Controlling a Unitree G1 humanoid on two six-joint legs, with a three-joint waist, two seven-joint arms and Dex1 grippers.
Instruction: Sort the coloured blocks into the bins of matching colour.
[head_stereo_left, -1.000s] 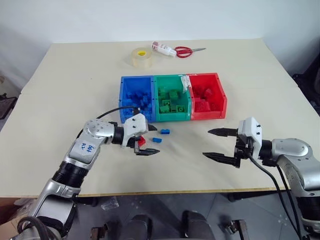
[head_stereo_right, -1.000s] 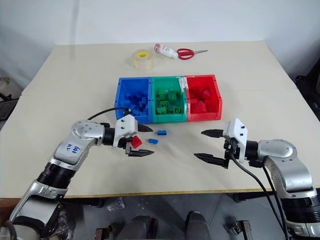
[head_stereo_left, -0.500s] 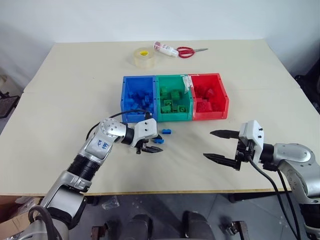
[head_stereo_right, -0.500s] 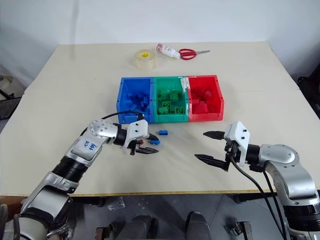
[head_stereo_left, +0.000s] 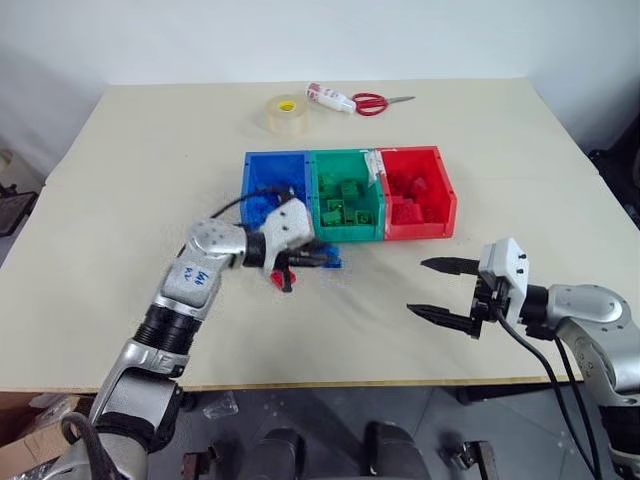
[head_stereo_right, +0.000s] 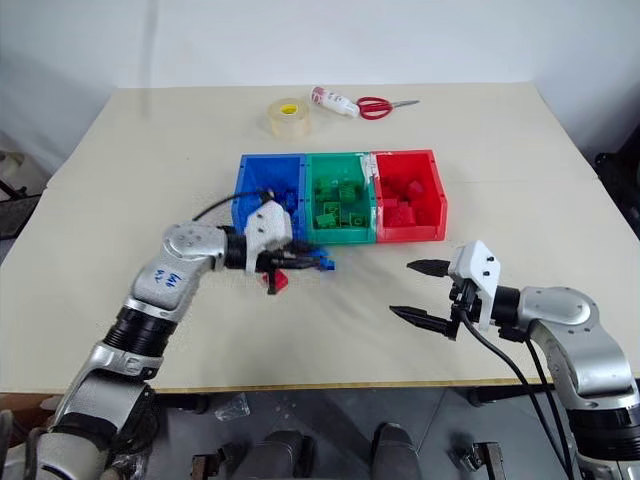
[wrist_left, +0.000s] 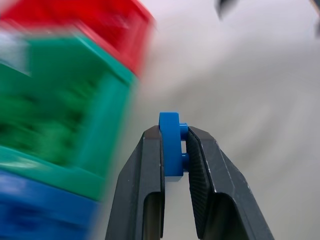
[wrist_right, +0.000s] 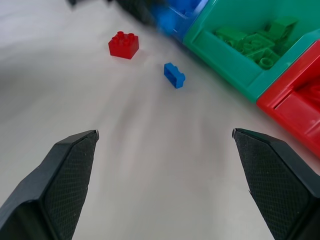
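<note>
Since earlier frame, your left gripper (wrist_left: 175, 150) clamped blue block (wrist_left: 171, 142), lifted it near bins' (head_stereo_left: 350, 232) front. Right gripper (head_stereo_left: 437, 291) fingers apart, idle. Next: carry toward eleven o'clock, over blue bin (head_stereo_left: 262, 172).

A bare test room or lab: a plain cream worktop (head_stereo_left: 150, 150) against blank white walls (head_stereo_left: 300, 35), carrying only sorting bins (head_stereo_left: 347, 195), loose blocks, tape (head_stereo_left: 284, 114), a bottle and scissors (head_stereo_left: 378, 101).
</note>
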